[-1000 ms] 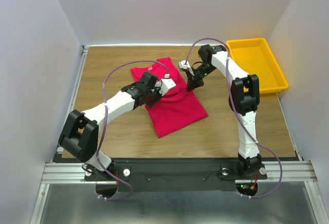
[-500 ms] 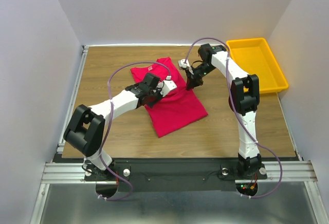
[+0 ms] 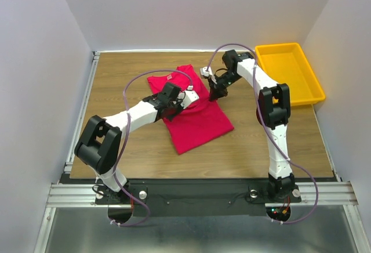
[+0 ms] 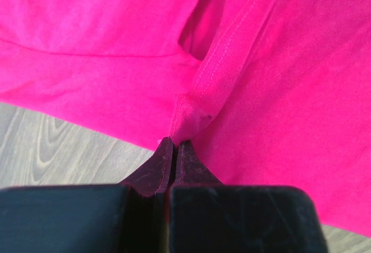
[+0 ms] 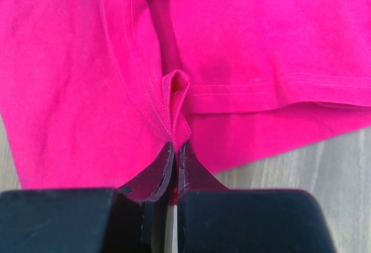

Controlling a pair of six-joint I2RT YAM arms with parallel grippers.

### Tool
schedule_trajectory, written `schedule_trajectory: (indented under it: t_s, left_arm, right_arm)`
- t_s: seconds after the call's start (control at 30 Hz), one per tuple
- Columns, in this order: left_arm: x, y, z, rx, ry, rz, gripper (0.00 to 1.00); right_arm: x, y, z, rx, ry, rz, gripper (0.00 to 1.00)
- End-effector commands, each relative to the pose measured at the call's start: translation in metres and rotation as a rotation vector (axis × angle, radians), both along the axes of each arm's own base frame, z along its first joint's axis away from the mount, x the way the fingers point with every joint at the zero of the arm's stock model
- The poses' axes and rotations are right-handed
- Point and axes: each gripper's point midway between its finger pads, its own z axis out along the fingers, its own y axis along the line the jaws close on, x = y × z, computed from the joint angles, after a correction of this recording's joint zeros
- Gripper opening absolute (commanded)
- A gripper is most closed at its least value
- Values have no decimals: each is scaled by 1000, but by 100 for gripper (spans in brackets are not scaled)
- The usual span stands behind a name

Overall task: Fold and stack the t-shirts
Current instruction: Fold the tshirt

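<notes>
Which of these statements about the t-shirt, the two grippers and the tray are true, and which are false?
1. The left gripper is shut on a pinch of the red t-shirt. True.
2. The right gripper hangs open above bare wood. False: it is shut on a fold of the t-shirt's hem.
3. The t-shirt lies inside the yellow tray. False: it lies on the wooden table, left of the tray.
4. The two arms reach the t-shirt from opposite sides. True.
</notes>
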Motion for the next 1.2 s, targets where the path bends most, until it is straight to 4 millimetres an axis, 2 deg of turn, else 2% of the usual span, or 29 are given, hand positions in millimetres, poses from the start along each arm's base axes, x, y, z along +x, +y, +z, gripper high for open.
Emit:
schedule_trajectory:
  t_s: [0.0,0.4,0.57,0.8,1.17]
  left_arm:
    - [19,6,17,0,-81,25,0]
    - [35,6,15,-14,-87,33,0]
    - [38,4,9,-8,-80,32,0]
    - [45,2,13,-15,-101,28,0]
    - [53,0,10,-6,-99,27,0]
  right_arm:
    - [19,9,12,24,-66,-15,1]
    - [33,13,8,32,-67,-51,2]
    - [33,12,4,25,-63,-54,4]
    - [33,9,-1,10,-62,-56,4]
    - [34,4,-4,5,-57,-67,5]
